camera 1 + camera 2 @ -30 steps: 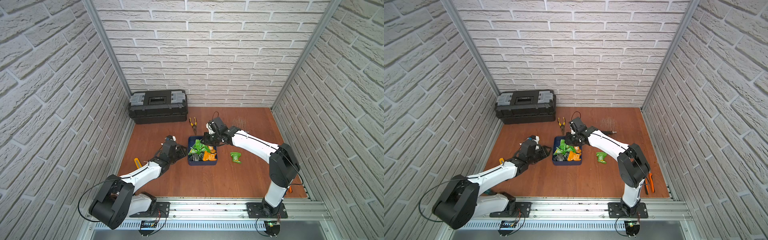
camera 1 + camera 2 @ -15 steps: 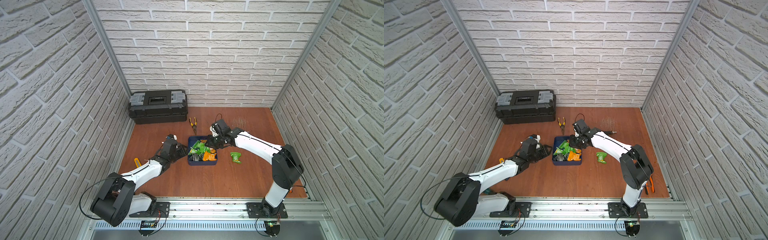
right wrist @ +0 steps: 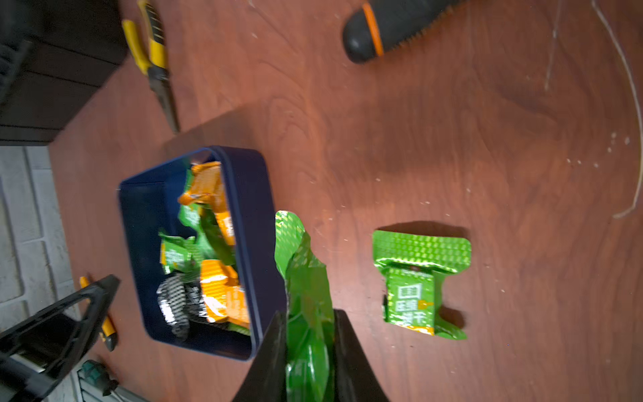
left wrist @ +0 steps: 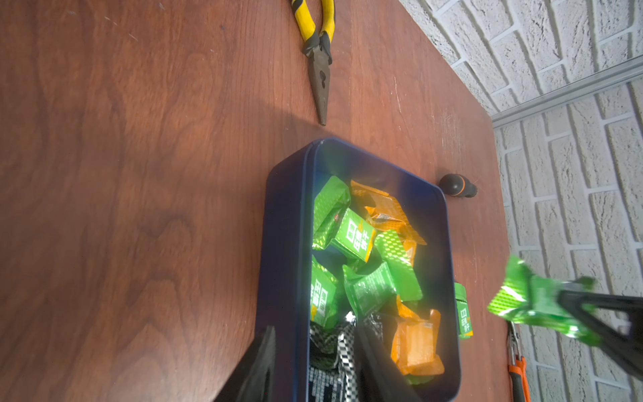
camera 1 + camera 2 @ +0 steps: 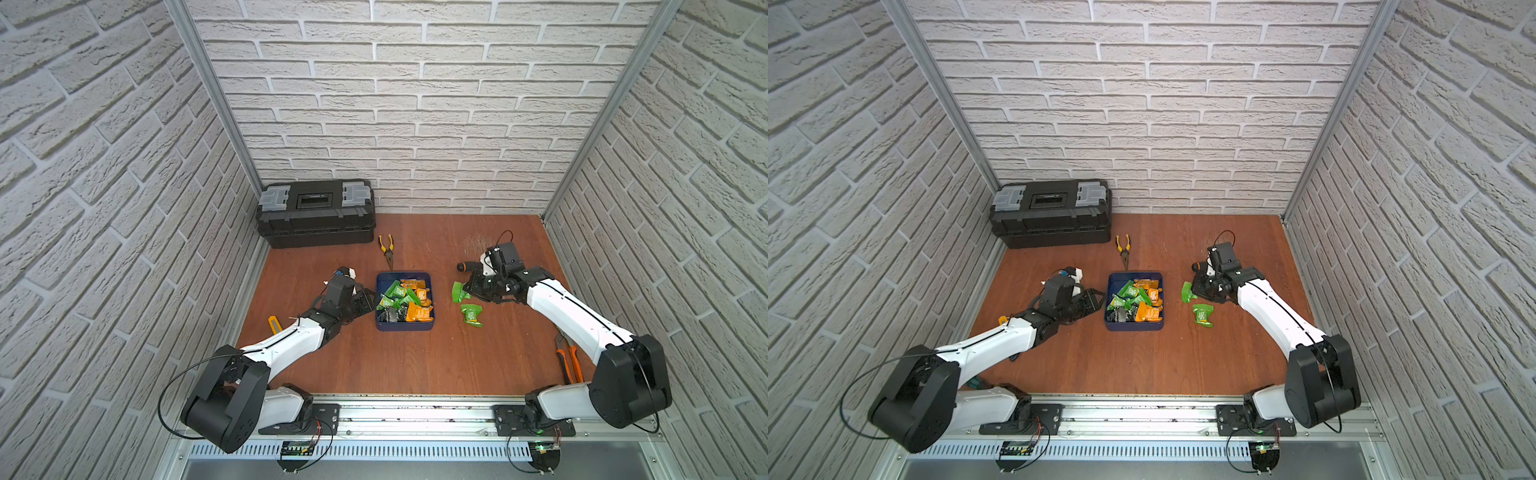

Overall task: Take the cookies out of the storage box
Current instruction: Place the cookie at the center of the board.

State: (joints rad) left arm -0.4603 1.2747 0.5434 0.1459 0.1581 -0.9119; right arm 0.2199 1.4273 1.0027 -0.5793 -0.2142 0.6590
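Observation:
The navy storage box (image 5: 405, 328) (image 5: 1133, 326) sits mid-table, holding several green, orange and black cookies (image 5: 405, 301) (image 4: 365, 264) (image 3: 212, 271). To the right of the box's right wall, well above the table, my right gripper (image 5: 467, 293) (image 3: 309, 334) is shut on a green cookie packet (image 5: 458, 292) (image 5: 1187, 291) (image 3: 295, 250). Another green packet (image 5: 471, 314) (image 3: 414, 278) lies flat on the wood next to it. My left gripper (image 5: 369, 300) (image 4: 315, 330) stands partly open just outside the box's left wall (image 4: 282, 243). Both fingers are outside the box.
A black toolbox (image 5: 316, 212) stands at the back left, with yellow-handled pliers (image 5: 388, 249) behind the box. A black screwdriver handle (image 5: 465, 266) lies beside my right wrist. Orange-handled pliers (image 5: 569, 361) lie at the front right, and a yellow knife (image 5: 274, 324) by the left arm.
My right gripper has moved right, from over the box's back right part to beyond its right wall, with the green packet in it. The left arm has stayed still.

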